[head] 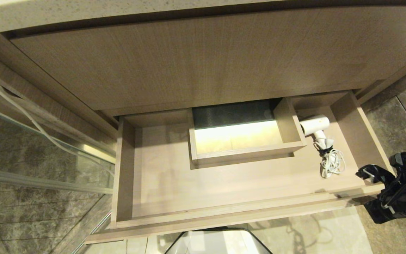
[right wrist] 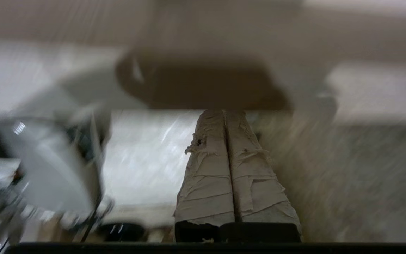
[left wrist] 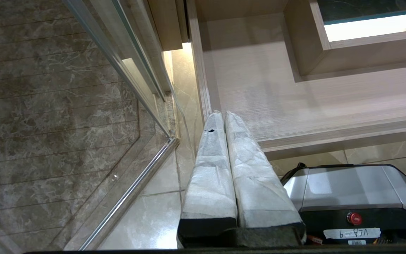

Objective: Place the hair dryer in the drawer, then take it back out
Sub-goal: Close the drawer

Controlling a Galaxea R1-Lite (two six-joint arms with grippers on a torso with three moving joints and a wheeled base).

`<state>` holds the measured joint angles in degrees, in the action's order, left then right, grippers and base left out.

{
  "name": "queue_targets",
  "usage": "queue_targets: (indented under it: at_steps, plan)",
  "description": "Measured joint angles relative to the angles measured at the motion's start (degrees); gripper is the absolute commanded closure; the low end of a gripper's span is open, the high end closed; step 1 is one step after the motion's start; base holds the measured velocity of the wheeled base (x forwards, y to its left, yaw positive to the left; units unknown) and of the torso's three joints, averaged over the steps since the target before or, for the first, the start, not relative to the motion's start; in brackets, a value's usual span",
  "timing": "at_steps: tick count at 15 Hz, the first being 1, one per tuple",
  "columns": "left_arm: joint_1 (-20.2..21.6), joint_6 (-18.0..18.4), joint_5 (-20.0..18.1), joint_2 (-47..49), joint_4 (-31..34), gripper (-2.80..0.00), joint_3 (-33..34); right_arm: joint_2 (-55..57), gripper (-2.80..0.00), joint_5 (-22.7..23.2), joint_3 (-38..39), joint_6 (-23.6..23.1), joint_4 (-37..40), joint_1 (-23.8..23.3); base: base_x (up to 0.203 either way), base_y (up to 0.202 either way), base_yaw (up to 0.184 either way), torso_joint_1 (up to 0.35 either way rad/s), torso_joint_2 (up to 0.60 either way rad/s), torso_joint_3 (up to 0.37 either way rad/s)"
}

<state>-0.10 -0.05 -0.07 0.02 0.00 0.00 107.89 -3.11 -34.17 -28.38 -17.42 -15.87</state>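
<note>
You see drawer (head: 160, 183) pulled open. Hair dryer (head: 315, 125) lies inside, right rear, just beside boxed cutout (head: 247, 141), cord bundle (head: 331, 164) in front. Right gripper (right wrist: 224, 114) outside drawer's right front corner, fingers pressed together, empty. Left gripper (left wrist: 222, 114) near drawer's left front corner, fingers together, empty.

The hair dryer (head: 315, 125) lies in the open drawer (head: 153, 197), right of its boxed cutout (head: 245, 150), cord (head: 331, 164) in front.
</note>
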Motion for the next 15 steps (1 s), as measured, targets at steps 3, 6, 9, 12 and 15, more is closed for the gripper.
queue_targets:
  at_steps: [3,6,9,12,15]
  plan:
    - [0.0,0.0,0.0,0.0,0.0,0.00,0.0,3.1,0.00,2.8,-3.0,-0.2,-5.4,-0.7,0.000,0.000,0.000,0.000,0.00,0.000]
    - [0.0,0.0,0.1,0.0,0.0,0.00,0.0,2.9,0.00,8.3,-5.3,0.4,-13.5,-1.5,0.000,0.000,0.000,0.000,0.00,0.000]
    - [0.0,0.0,0.1,0.0,0.0,0.00,0.0,2.6,0.00,8.3,-5.3,0.4,-13.7,-1.9,0.000,0.000,0.000,0.000,0.00,0.000]
    - [0.0,0.0,0.1,0.0,0.0,0.00,0.0,2.6,0.00,8.4,-5.3,0.4,-13.5,-1.8,0.000,0.000,0.000,0.000,0.00,0.000]
    - [0.0,0.0,0.1,0.0,0.1,0.00,0.0,3.8,0.00,9.7,-9.6,4.2,-19.3,-1.7,0.000,0.000,0.000,0.000,0.00,0.000]
